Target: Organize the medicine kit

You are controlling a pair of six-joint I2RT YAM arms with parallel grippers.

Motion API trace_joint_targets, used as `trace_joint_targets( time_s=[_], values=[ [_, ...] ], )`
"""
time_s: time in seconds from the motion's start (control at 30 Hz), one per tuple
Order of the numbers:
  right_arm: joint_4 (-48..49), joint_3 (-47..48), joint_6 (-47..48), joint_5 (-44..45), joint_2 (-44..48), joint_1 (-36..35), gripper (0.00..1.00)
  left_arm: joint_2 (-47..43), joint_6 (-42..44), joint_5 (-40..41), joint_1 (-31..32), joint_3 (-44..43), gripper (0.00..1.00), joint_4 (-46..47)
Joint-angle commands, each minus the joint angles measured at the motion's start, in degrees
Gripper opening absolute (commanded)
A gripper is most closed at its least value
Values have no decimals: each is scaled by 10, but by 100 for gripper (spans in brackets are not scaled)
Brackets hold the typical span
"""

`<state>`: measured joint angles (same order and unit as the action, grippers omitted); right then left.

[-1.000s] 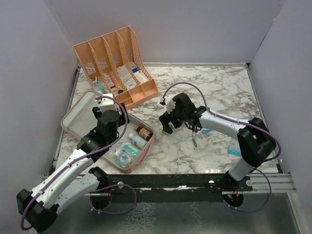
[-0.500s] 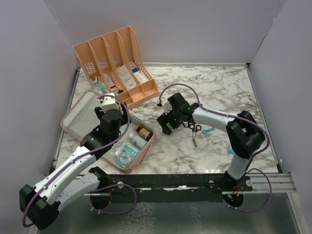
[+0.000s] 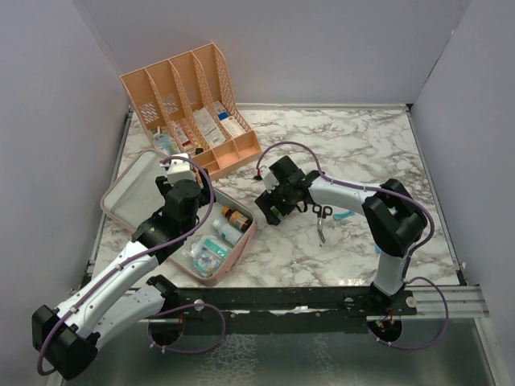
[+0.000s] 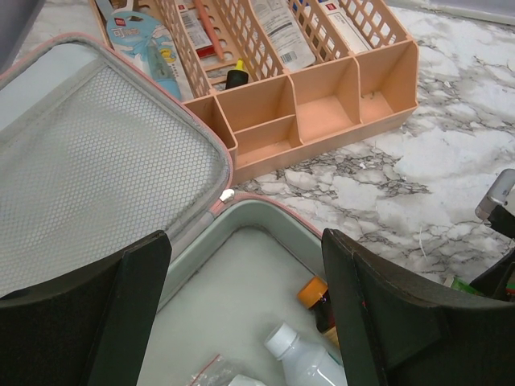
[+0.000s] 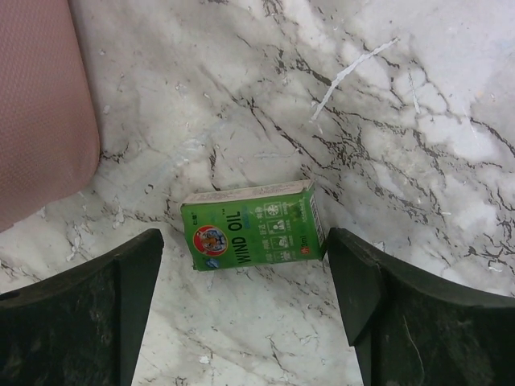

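Observation:
The medicine kit [image 3: 133,189], a flat pink zip case, lies open at the left with its mesh lid [image 4: 96,161] folded back. Its grey-green base [image 4: 217,289] holds an amber bottle with an orange cap [image 4: 315,294], a white bottle [image 4: 302,358] and a clear packet. My left gripper [image 4: 245,322] is open and empty above the base, also seen from the top view [image 3: 181,197]. My right gripper [image 5: 249,322] is open, just above a green "Wind Oil" box [image 5: 253,233] lying flat on the marble beside the kit's pink edge [image 5: 40,121]. The box lies just ahead of the two fingers.
A peach slotted organizer [image 3: 193,100] with boxes and tubes stands behind the kit. Black-handled scissors [image 3: 322,217], a teal item [image 3: 342,215] and a blue item [image 3: 385,248] lie on the marble to the right of my right gripper [image 3: 273,211].
My right gripper has lowered toward the marble, over the green box. My left gripper shifted slightly over the open kit.

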<state>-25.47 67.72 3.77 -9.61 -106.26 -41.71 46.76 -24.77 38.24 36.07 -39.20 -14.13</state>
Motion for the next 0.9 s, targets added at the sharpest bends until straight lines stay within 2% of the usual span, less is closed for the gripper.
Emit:
trace_joint_targets(
  time_s=[0.0, 0.2, 0.27, 0.33, 0.37, 0.67, 0.87],
  values=[
    [-7, 17, 6, 38, -21, -9, 83, -8, -2, -10, -3, -3, 79, 19],
    [-2, 24, -2, 67, -40, -10, 82, -9, -2, -11, -5, -3, 79, 20],
    [-2, 30, -6, 74, -45, -10, 76, -10, -1, -10, -4, -4, 79, 21],
    [-9, 34, -9, 76, -44, -10, 64, -12, -2, -10, -5, -4, 79, 20],
    [-17, 38, -13, 77, -44, -10, 61, -13, -4, -11, -5, -4, 79, 21],
    [-31, 47, -48, 74, 4, -10, 59, -26, -17, -17, -6, -12, 79, 15],
    [-21, 66, -84, 96, 61, -10, 57, -54, -30, 6, -6, 2, 79, -2]
  ],
)
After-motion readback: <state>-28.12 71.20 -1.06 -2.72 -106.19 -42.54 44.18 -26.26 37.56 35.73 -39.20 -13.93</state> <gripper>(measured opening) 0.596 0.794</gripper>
